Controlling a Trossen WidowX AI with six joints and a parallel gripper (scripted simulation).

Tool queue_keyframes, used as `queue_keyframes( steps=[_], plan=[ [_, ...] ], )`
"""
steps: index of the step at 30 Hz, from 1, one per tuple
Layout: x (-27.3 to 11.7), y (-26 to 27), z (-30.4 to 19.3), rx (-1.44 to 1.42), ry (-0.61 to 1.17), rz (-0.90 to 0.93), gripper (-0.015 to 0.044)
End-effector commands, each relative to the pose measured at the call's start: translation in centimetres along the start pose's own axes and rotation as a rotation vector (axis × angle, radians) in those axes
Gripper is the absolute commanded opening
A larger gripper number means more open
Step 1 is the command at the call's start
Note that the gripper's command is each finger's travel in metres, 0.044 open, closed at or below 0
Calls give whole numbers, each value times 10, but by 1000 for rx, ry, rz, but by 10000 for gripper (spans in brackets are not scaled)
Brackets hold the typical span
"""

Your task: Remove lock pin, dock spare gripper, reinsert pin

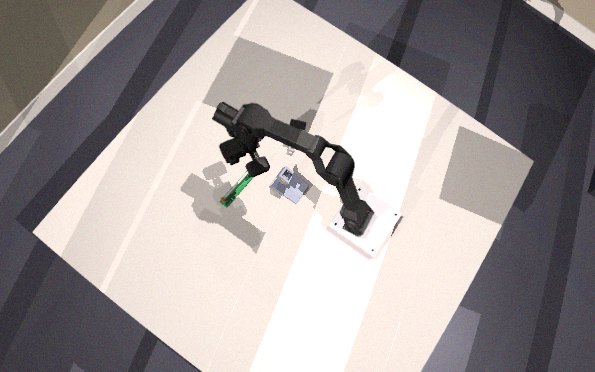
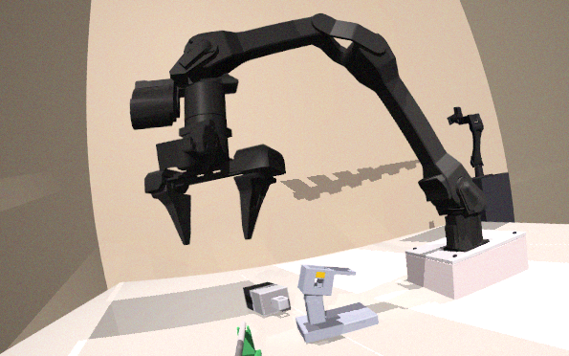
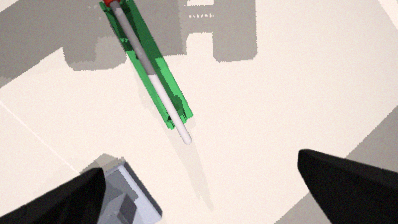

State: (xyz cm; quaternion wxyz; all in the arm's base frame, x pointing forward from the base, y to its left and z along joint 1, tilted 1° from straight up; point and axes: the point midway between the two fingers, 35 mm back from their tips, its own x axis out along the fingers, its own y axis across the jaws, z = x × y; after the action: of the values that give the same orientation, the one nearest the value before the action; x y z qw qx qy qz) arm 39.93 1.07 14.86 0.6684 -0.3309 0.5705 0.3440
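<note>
The white lock pin [image 3: 150, 75] [image 2: 240, 341] with a red head lies in a green cradle [image 3: 169, 94] [image 1: 232, 194] [image 2: 251, 345] on the table. My gripper [image 2: 217, 239] [image 3: 204, 168] [image 1: 246, 162] is open and empty. It hangs well above the table, near the pin's plain end, between the cradle and the mount. The grey mount [image 2: 322, 299] [image 1: 289, 186] stands upright on its base, its socket [image 2: 319, 281] at the top with a yellow mark. The spare gripper [image 2: 267, 298], a grey and black block, lies just left of the mount. A corner of the mount shows in the wrist view [image 3: 127, 200].
The arm's base stands on a white pedestal [image 1: 369, 240] [image 2: 466, 275] to the right of the mount. A small black camera stand [image 2: 472, 139] rises behind the pedestal. The table's edges drop to a dark floor [image 1: 542, 300].
</note>
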Motion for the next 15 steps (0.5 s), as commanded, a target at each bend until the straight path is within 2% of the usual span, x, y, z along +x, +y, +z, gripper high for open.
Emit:
queue_keyframes(
  steps=[1,11,15],
  plan=[
    [4,-24,-50,426,34,-19,440],
    [7,-53,-166,1679,66,-99,440],
    [7,-54,-199,2034,67,-131,440]
  ],
)
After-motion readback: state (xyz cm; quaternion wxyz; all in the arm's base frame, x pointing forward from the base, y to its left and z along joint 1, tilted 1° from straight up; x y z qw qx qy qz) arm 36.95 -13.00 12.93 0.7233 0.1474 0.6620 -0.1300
